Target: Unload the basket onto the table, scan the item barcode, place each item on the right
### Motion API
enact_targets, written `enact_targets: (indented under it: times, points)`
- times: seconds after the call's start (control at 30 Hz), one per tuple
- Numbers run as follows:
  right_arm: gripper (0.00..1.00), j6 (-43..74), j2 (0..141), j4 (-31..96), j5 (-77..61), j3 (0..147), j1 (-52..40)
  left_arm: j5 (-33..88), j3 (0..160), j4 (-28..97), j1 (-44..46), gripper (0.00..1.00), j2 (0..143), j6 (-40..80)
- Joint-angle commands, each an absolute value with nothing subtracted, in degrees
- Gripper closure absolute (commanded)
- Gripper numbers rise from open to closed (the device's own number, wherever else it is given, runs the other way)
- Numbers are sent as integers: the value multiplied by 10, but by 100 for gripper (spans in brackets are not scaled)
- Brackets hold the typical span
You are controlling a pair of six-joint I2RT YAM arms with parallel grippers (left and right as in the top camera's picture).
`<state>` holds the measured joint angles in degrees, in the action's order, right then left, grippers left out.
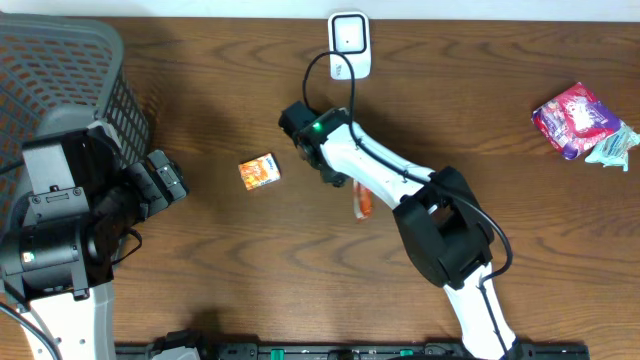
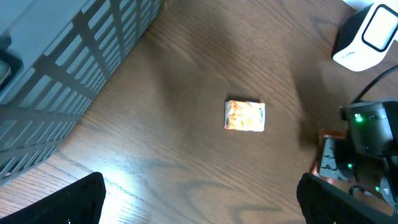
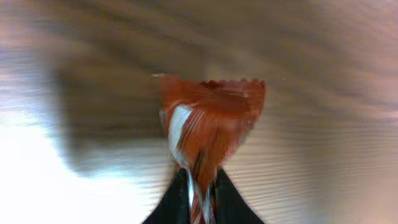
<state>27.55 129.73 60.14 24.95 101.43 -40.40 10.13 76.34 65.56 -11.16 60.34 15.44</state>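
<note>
Grey basket (image 1: 60, 70), orange packet (image 1: 259, 172) well apart

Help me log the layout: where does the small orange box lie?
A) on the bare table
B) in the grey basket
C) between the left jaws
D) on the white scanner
A: the small orange box lies on the wooden table, touching nothing else.

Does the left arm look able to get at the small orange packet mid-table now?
Probably yes. The left hand is open, and only bare table lies between it and the orange packet. The right hand, gripping a red packet, sits on the far side, not in the path.
</note>
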Motion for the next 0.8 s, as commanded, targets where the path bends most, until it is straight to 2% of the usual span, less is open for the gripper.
enact_targets:
  times: [0.0,0.27,0.43,0.53,0.57,0.6,0.63,0.77]
  points:
    - [71,283,1286,607,148,1059,-401,98,769,656,-113,2,603,157]
    - [35,239,1286,731,131,1205,-370,98,769,656,-113,2,603,157]
    - [35,149,1286,765,15,1222,-345,98,769,656,-113,2,603,157]
    - [35,134,1286,768,-19,1212,-342,98,769,656,-113,2,603,157]
    - [31,134,1286,767,-19,1210,-342,98,769,656,-113,2,603,157]
    - [20,134,1286,766,-19,1207,-342,98,769,656,-113,2,603,157]
    - [1,134,1286,762,-19,1202,-342,98,769,655,-113,2,603,157]
    - [1,134,1286,755,-18,1195,-339,98,769,656,-113,2,603,157]
